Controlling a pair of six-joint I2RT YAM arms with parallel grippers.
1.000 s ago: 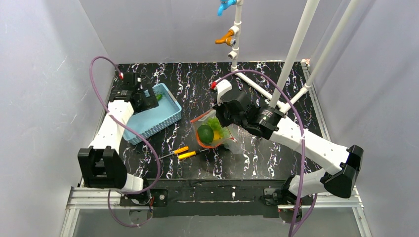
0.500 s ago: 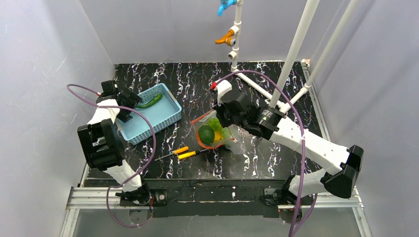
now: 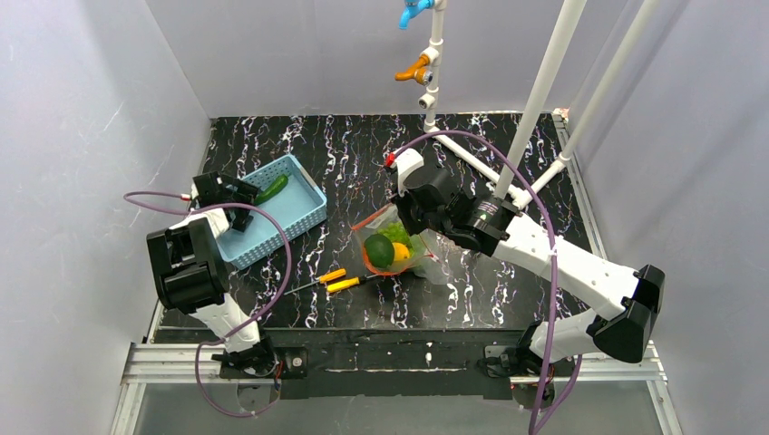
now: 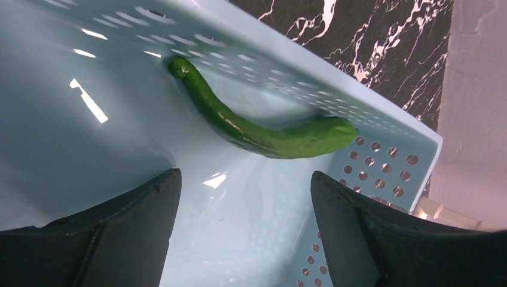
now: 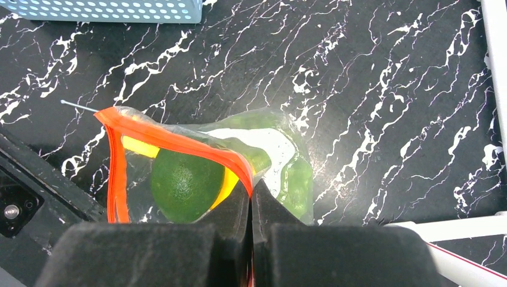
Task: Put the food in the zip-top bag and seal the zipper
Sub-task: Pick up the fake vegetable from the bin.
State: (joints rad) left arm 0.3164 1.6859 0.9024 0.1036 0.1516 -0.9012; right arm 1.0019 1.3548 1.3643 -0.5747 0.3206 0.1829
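Observation:
The clear zip-top bag (image 3: 399,249) lies mid-table with its red-orange zipper (image 5: 173,143) gaping open. Inside it sit a dark green oval (image 5: 186,185), a yellow fruit (image 5: 226,184) and light green vegetables (image 5: 296,179). My right gripper (image 5: 251,186) is shut on the zipper edge of the bag and holds the mouth up; it also shows in the top view (image 3: 408,217). A long green cucumber-like piece (image 4: 263,128) lies in the light blue basket (image 3: 281,217) along its far wall. My left gripper (image 4: 245,206) is open and empty, low inside the basket just short of that piece.
Two orange-handled screwdrivers (image 3: 337,281) lie in front of the bag. White pipe frames (image 3: 535,109) with blue and orange taps stand at the back right. Grey walls close in the left, back and right sides.
My left gripper has come down into the basket and turned, moving toward the green piece. The right gripper has stayed still, shut on the bag's edge.

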